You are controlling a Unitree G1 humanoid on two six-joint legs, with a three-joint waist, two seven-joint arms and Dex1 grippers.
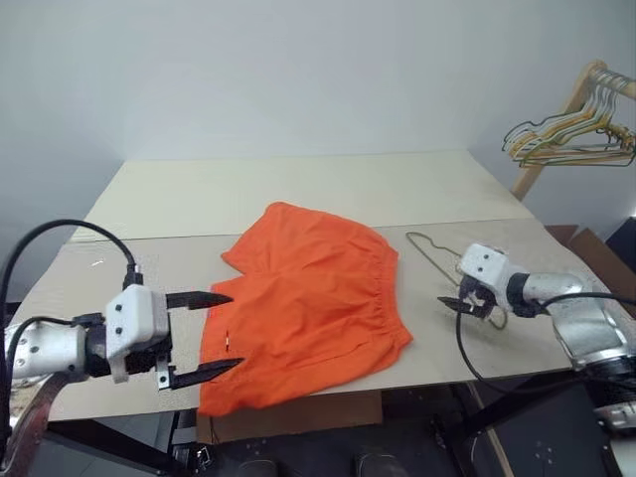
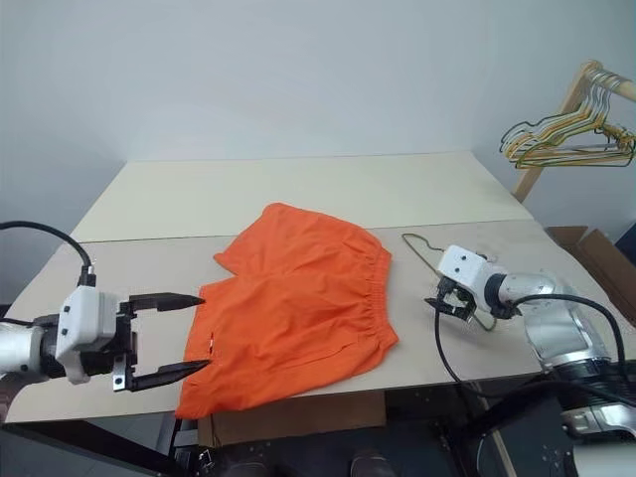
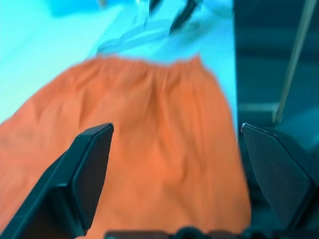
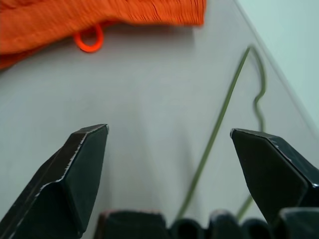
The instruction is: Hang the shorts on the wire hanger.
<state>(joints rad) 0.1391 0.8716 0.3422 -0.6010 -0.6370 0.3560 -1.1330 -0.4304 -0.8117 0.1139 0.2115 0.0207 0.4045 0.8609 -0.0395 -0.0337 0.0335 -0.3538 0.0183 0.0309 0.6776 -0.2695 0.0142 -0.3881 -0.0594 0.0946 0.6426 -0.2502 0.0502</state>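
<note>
My left gripper (image 1: 204, 333) hangs at the near tabletop (image 1: 298, 189) edge, jaws spread wide and empty, aimed at the shorts (image 1: 308, 298), which lie flat mid-table with one leg over the front edge. My right gripper (image 1: 459, 303) has its jaws spread too, just above the wire hanger (image 1: 429, 253) lying beside the waistband. The thin wire lies flush, so I judge a pinch may skid off; tugging fabric could drag the shorts off the tabletop. Far right, spare hangers (image 1: 566, 129) crowd a wooden rod, clear of my reach.
</note>
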